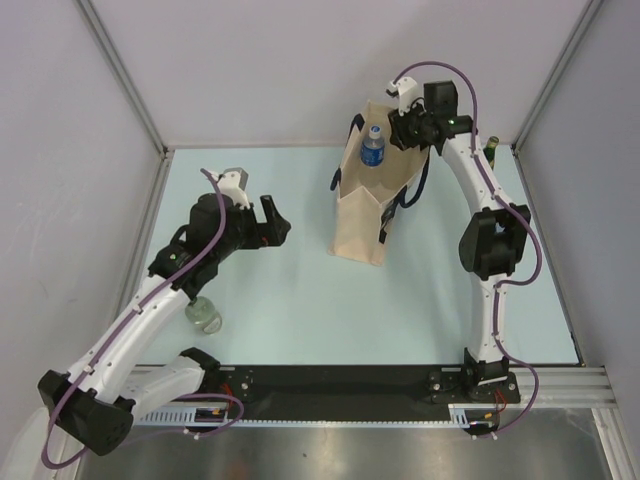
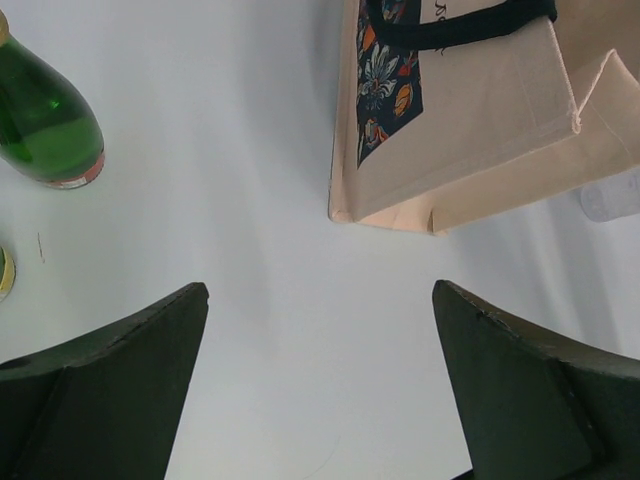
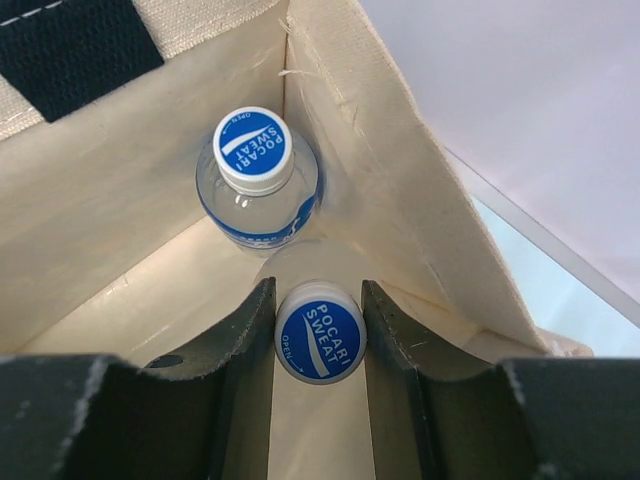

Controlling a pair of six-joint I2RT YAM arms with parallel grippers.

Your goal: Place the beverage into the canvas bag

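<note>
Right wrist view: right gripper [image 3: 318, 300] clamps a blue-capped clear plastic beverage bottle [image 3: 320, 342] by its neck inside the mouth of the beige canvas bag [image 3: 400, 200]. Lowered crooked, it could knock the matching bottle [image 3: 255, 150] standing in the corner; the wide-spread left gripper [image 2: 320, 290] steadies nothing.

Top cam overhead; L wrist beside, R wrist above canvas bag [image 1: 360, 222].

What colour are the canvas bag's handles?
The handles are dark navy, almost black; best seen in the right wrist view.
</note>
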